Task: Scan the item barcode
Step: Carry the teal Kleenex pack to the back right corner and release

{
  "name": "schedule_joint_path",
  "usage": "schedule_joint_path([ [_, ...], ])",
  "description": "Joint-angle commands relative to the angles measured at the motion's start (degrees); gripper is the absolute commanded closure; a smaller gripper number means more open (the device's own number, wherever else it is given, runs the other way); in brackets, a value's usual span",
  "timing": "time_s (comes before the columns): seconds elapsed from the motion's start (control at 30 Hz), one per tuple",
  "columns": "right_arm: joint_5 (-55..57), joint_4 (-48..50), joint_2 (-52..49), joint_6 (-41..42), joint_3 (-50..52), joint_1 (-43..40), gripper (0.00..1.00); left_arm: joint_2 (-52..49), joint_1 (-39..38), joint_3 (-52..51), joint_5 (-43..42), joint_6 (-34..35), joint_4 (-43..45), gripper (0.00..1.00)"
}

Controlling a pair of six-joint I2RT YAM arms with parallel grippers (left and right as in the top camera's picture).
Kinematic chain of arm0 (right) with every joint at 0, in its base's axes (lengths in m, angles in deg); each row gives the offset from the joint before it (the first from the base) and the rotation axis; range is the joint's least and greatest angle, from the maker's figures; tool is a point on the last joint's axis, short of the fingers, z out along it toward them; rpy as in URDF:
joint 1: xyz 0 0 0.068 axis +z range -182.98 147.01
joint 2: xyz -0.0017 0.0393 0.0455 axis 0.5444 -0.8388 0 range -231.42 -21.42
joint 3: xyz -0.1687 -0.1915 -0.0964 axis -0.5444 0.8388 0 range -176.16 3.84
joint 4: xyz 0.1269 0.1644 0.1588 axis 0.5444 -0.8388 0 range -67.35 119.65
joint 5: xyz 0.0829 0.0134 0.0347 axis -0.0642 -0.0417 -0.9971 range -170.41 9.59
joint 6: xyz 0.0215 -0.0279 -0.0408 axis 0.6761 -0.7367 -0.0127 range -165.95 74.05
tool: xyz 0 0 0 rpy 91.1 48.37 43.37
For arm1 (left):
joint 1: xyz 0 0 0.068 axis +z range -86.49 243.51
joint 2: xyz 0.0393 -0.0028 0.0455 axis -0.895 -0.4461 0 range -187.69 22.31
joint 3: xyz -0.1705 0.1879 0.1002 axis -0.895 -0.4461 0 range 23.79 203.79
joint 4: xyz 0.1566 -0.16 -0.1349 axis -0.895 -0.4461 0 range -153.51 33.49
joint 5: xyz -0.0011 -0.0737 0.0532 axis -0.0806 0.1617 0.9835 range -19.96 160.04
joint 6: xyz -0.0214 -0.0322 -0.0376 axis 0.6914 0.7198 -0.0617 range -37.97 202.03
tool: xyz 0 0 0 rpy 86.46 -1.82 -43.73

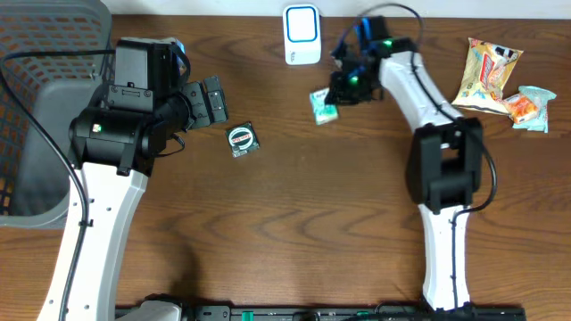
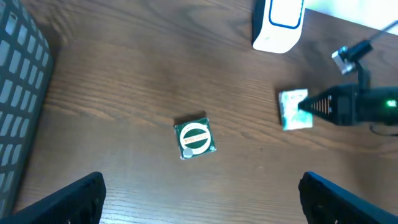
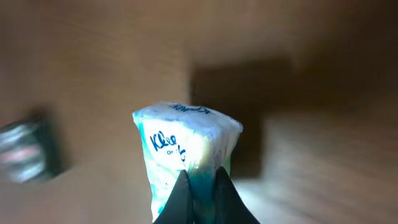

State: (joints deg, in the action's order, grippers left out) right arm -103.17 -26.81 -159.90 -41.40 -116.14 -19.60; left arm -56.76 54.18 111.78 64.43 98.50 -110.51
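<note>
Black fingertips (image 3: 179,202) of the right end effector (image 3: 200,186) sit at the bottom of the wrist view, pinched shut on one end of the tissue pack (image 3: 186,146) — its blue lettering faces the lens. Seen from overhead, the pack is near the white scanner (image 1: 302,34), off its front corner, over the wooden table (image 1: 294,205). The left end effector (image 1: 211,100) is spread wide and holds nothing — a small green round-labelled item (image 1: 241,140) lies just beside it. Farther out, a grey basket (image 1: 36,107) stands at the left edge and snack packets (image 1: 489,76) lie at the right.
</note>
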Motion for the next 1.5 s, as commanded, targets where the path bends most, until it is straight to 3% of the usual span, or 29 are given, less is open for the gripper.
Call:
schedule_joint_path([
  [0.0, 38.2, 5.2, 3.5, -9.2, -8.1, 4.6, 0.99, 0.1, 0.1, 0.4, 0.7, -0.4, -0.2, 0.02],
  [0.1, 45.1, 14.5, 3.4, -23.3, -8.2, 7.7, 0.99, 0.1, 0.1, 0.4, 0.7, -0.4, -0.2, 0.02],
  [0.13, 45.3, 20.9, 3.3, -32.5, -7.7, 9.2, 0.99, 0.1, 0.1, 0.4, 0.7, -0.4, -0.2, 0.02],
  [0.2, 45.2, 27.8, 3.3, -36.7, -7.1, 10.3, 0.99, 0.1, 0.1, 0.4, 0.7, -0.4, -0.2, 0.02],
  [0.37, 42.1, 40.4, 3.3, -37.7, -4.5, 10.6, 0.99, 0.1, 0.1, 0.4, 0.7, -0.4, -0.2, 0.02],
  [0.5, 31.2, 44.7, 3.2, -39.6, -2.0, 10.2, 0.99, 0.1, 0.1, 0.4, 0.7, -0.4, -0.2, 0.02],
  [0.57, 31.7, 46.6, 2.4, -41.6, -1.8, 10.2, 0.99, 0.1, 0.1, 0.4, 0.7, -0.4, -0.2, 0.02],
  [0.77, 36.4, 46.7, -0.7, -48.5, -1.8, 10.2, 0.99, 0.1, 0.1, 0.4, 0.7, -0.4, -0.2, 0.02],
  [1.1, 41.4, 45.3, 2.8, -45.7, -1.9, 8.6, 0.99, 0.1, 0.1, 0.4, 0.7, -0.4, -0.2, 0.02],
  [1.27, 42.6, 35.9, 7.8, -43.7, -1.9, 3.2, 0.99, 0.1, 0.1, 0.4, 0.7, -0.4, -0.2, 0.02],
  [1.47, 45.0, 19.2, 11.2, -29.6, -1.9, -11.1, 0.99, 0.1, 0.1, 0.4, 0.7, -0.4, -0.2, 0.02],
])
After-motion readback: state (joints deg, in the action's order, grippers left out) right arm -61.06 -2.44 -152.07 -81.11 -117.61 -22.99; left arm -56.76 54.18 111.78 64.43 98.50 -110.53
